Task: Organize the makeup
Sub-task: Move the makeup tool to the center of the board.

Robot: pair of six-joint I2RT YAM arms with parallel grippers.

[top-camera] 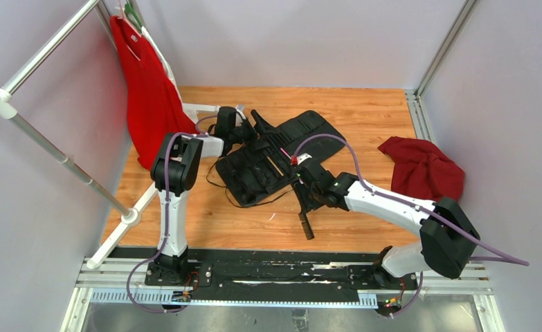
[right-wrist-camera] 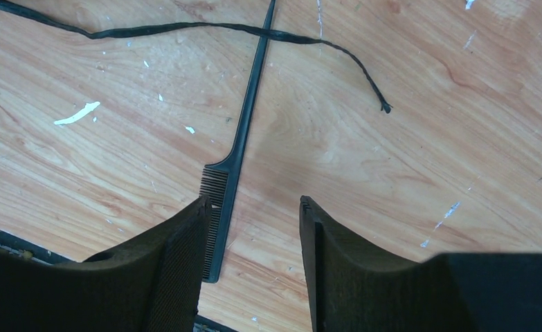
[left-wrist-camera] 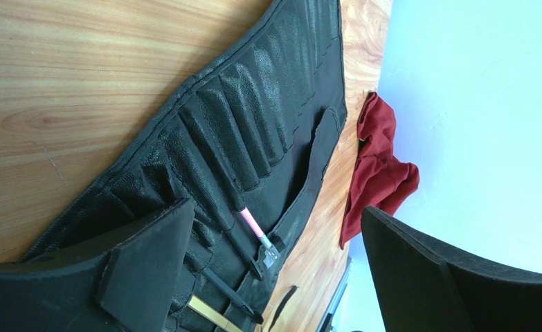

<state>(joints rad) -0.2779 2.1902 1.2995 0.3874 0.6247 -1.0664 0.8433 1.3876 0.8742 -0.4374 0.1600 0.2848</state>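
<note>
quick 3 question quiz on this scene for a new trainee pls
1. True or false: the right gripper is shut on the tail comb.
2. What lies across the comb's thin handle? A) a pink brush B) a black cord C) a red cloth
3. Fill in: the pink-handled brush sits tucked in a slot of the black ____.
Key: 1 false, it is open above the comb, which lies flat on the wood; 2 B; 3 roll.

Top cam overhead; wrist cams close-in.
</note>
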